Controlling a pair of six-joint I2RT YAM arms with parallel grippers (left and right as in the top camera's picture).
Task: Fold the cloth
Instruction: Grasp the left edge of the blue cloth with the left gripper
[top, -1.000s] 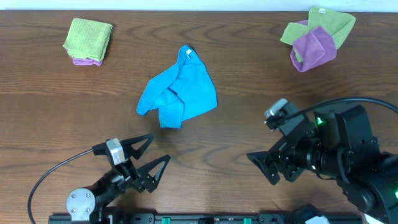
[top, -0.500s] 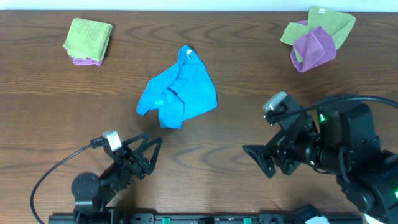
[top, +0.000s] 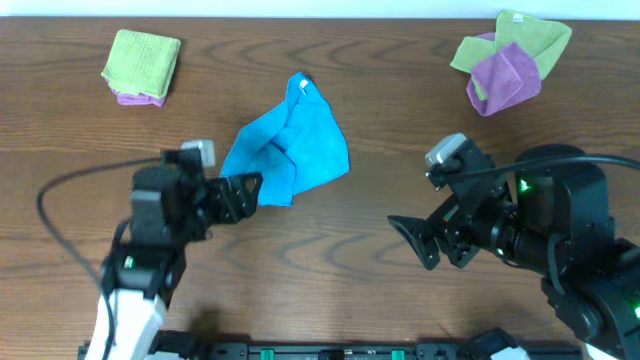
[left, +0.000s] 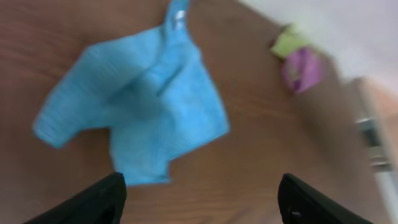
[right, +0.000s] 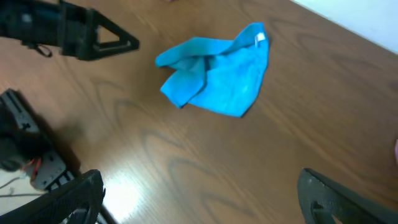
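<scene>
dark wooden table (top: 420, 140), with the sky-blue cloth (top: 290, 140) lying crumpled near its middle, white tag (top: 303, 88) at the far tip. the left gripper (top: 243, 195) hangs just beside the cloth's near edge, jaws spread wide, holding nothing. the right gripper (top: 410, 242) sits well apart, also spread wide and empty.

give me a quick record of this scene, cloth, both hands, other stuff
cloth: sky-blue, crumpled on table, white tag at far edge
left hand: open, by cloth's near-left edge, holding nothing
right hand: open, off to the right, apart from cloth
other: folded green-on-purple stack far left; loose green and purple cloths far right
task state: no fold made yet
</scene>
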